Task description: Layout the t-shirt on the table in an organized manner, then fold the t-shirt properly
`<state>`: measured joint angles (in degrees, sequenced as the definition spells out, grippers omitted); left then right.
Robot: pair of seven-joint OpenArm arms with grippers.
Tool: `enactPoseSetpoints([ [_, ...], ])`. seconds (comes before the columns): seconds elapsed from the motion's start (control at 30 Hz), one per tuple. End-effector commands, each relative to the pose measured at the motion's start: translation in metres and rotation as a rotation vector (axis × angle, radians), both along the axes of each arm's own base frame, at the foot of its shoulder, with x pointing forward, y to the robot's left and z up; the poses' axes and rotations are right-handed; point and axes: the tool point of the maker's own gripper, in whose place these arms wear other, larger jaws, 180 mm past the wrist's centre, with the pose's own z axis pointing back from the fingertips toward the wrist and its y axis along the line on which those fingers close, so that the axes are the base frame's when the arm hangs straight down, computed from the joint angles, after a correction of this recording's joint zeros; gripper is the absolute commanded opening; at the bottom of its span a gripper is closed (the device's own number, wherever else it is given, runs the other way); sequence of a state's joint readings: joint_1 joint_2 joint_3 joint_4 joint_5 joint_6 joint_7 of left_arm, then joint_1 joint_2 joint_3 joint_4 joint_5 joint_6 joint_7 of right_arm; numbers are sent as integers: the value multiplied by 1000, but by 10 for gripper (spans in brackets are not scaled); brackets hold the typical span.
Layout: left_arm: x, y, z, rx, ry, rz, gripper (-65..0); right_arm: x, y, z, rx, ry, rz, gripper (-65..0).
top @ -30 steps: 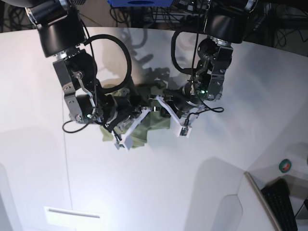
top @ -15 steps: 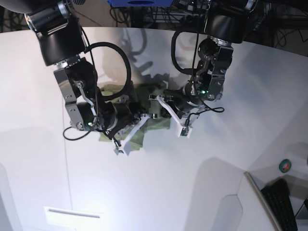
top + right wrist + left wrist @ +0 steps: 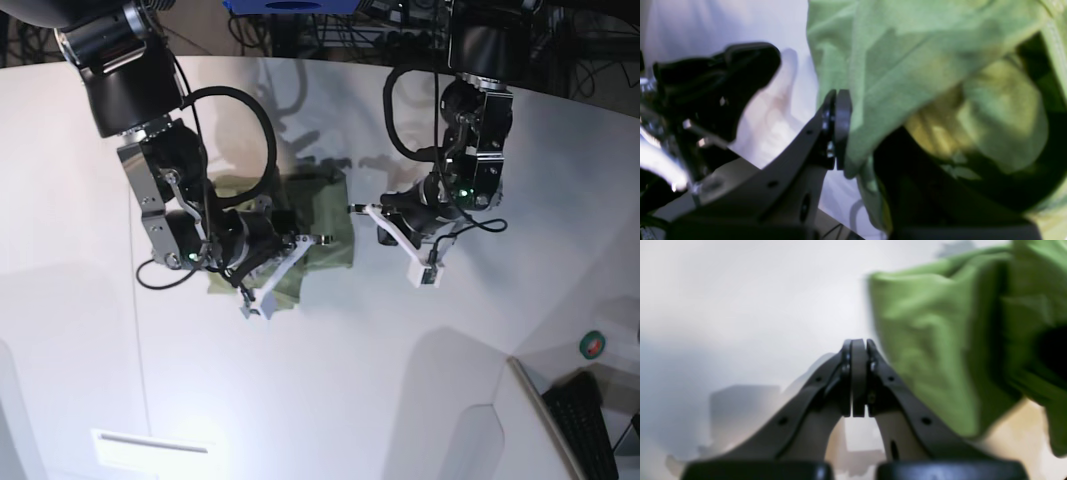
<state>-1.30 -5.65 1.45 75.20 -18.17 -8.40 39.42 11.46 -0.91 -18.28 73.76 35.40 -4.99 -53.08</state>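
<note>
1. Overall, the desk (image 3: 330, 400) lay bare and white on every side of the shirt (image 3: 325, 215), with the widest open stretch toward the near side of the base view and more to the left and right.
2. The desk's curved far edge ran across the top of that view, with dark cables and gear beyond it; a thin dark seam crossed the surface on the left.
3. A keyboard (image 3: 585, 425) and a small round green thing (image 3: 593, 345) sat at the lower right, well apart from the shirt.
4. The shirt was a crumpled olive bunch near the middle of the desk, between the two arms, not spread flat.
5. Its long axis ran roughly left to right in the base view; neck and hem could not be told apart, so which way it pointed was unclear.
6. The right pincer (image 3: 275, 280) was clenched on the shirt (image 3: 907, 66): the wrist view showed cloth trapped against its dark pad, the other jaw hidden behind the fabric.
7. The left pincer (image 3: 855, 350) was clenched and gripped nothing, its pads pressed flat together; the shirt (image 3: 933, 340) hung just beside it, to its right in the wrist view.
8. In the base view the left pincer (image 3: 420, 262) stood over bare desk just beside the shirt's edge.
</note>
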Motion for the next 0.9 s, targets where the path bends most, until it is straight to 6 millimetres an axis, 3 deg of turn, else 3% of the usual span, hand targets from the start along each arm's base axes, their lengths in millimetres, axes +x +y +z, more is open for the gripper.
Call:
enactPoseSetpoints([
  [0.0,12,-1,11,-9,-46,0,-650,12,10,16,33,-46,4,-650],
  [0.2,15,-4,12,-15,-46,2,-650,-7,39,14,22,-48,111,-650],
  [0.4,4,11,5,10,-24,11,-650,-3,36,14,9,-38,78,-650],
  [0.63,-17,34,20,78,-64,-21,-650,-7,39,12,11,-31,83,-650],
  [0.87,-46,47,-3,174,28,-52,-650,-9,37,10,8,-23,83,-650],
])
